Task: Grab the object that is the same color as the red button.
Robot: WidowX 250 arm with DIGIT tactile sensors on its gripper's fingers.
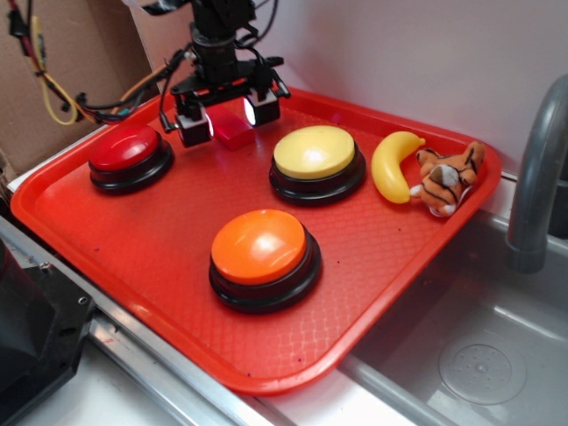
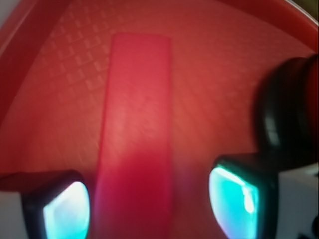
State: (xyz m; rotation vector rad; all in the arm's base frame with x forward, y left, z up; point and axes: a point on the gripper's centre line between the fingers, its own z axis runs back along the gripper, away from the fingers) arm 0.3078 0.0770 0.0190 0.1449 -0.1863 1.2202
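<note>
The small red block lies on the red tray near its back edge. My gripper is lowered over it, open, with one finger on each side. In the wrist view the block runs lengthwise between the lit pads, close to the left pad with a gap to the right one. The gripper does not squeeze it. The red button, a red dome on a black base, sits to the left of the gripper; its black base shows at the right edge of the wrist view.
A yellow dome button sits right of the block, an orange dome button in front. A toy banana and a plush tiger lie at the tray's right end. A grey sink and faucet are to the right.
</note>
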